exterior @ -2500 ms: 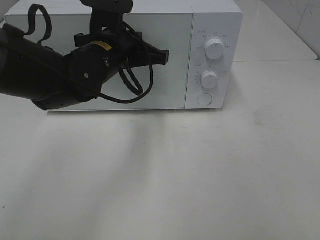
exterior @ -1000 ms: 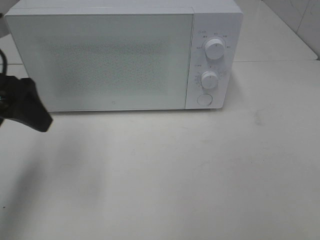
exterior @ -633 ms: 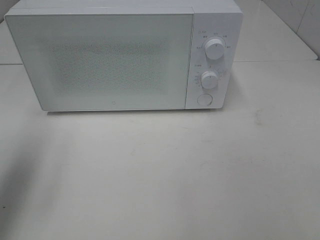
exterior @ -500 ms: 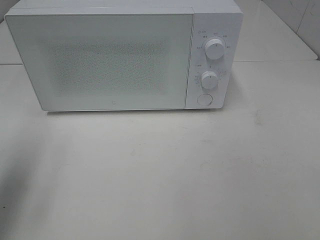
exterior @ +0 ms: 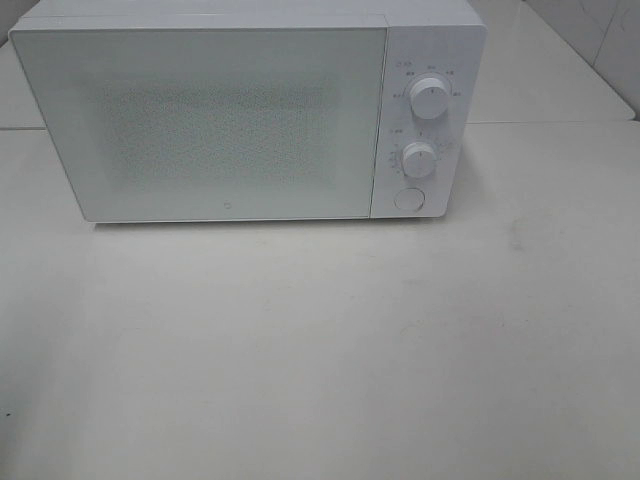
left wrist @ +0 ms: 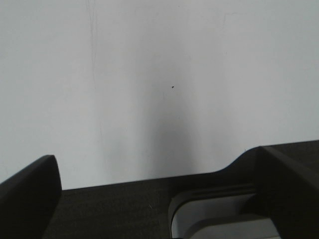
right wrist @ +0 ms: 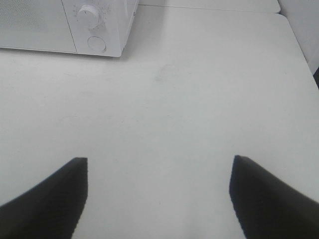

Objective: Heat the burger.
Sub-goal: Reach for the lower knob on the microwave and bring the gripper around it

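While you check the exterior high view, note the white microwave (exterior: 250, 110) sits at the back of a plain white table (exterior: 320, 350), its door (exterior: 220, 125) flush shut, with a speckled frosted window you can't see through. Two knobs (exterior: 428, 98) (exterior: 419, 159) stack on its right panel with a round button (exterior: 409, 199) below them. The tabletop is matte and pale, with a faint grey smudge (exterior: 515, 235) right of the microwave and a seam line (exterior: 550, 122) running behind it; a white tiled wall (exterior: 612, 40) shows at the far right corner. Your left gripper (left wrist: 155, 159) is spread wide with nothing in it, over a bare white surface with one tiny dark speck (left wrist: 173, 87). Your right gripper (right wrist: 159, 163) also stands apart and empty, above the table, well short of the microwave. The burger shows in no view, so you cannot tell where it is.
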Available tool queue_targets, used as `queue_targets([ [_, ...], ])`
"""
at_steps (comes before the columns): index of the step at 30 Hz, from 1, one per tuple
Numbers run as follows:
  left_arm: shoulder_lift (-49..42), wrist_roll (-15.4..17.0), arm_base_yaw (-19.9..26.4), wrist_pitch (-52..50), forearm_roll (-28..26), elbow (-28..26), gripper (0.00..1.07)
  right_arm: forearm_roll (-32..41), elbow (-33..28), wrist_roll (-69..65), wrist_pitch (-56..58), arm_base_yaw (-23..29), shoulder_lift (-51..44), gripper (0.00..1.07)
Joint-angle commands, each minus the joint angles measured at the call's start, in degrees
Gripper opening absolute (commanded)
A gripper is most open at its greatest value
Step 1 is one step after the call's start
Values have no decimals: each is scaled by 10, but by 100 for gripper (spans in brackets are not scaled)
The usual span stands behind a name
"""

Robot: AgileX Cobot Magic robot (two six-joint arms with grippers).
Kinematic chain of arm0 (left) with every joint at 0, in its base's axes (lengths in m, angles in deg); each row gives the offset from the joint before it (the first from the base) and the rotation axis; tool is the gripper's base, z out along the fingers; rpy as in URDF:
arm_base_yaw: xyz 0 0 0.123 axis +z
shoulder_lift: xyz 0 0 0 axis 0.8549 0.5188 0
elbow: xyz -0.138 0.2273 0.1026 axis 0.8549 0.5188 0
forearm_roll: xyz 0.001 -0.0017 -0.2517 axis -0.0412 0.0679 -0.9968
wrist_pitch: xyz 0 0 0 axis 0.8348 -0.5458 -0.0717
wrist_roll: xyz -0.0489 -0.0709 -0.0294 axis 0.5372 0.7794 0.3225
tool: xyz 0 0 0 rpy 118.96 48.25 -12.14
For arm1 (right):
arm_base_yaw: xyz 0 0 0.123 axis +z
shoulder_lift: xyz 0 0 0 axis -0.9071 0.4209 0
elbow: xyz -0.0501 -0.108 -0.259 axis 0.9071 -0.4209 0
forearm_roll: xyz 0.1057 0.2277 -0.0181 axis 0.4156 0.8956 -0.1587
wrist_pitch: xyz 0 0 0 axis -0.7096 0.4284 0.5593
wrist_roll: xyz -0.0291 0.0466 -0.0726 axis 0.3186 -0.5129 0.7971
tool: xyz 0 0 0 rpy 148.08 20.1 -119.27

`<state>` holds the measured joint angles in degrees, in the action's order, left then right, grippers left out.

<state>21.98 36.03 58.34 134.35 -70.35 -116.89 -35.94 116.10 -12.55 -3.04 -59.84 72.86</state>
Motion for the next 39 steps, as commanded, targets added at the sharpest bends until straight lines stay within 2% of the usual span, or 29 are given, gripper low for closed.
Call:
queue_targets([
  [1, -68, 2, 2, -21, 6, 20, 103, 2, 0, 0, -5, -4, -15, 76],
  [7, -170, 2, 2, -21, 7, 22, 102, 2, 0, 0, -5, -4, -15, 76],
  [14, -288, 9, 2, -24, -41, 22, 101, 2, 0, 0, -5, -4, -15, 76],
  [17, -324, 9, 2, -24, -40, 22, 101, 2, 0, 0, -5, -4, -15, 76],
  [26, -371, 9, 2, -24, -40, 22, 101, 2, 0, 0, -5, -4, -15, 76],
  [32, -371, 9, 4, -24, -40, 22, 101, 2, 0, 0, -5, -4, -15, 76],
  [36, -371, 9, 32, -24, -40, 22, 101, 2, 0, 0, -5, -4, -15, 76],
  [39, -371, 9, 21, -24, -40, 22, 101, 2, 0, 0, -5, -4, -15, 76],
])
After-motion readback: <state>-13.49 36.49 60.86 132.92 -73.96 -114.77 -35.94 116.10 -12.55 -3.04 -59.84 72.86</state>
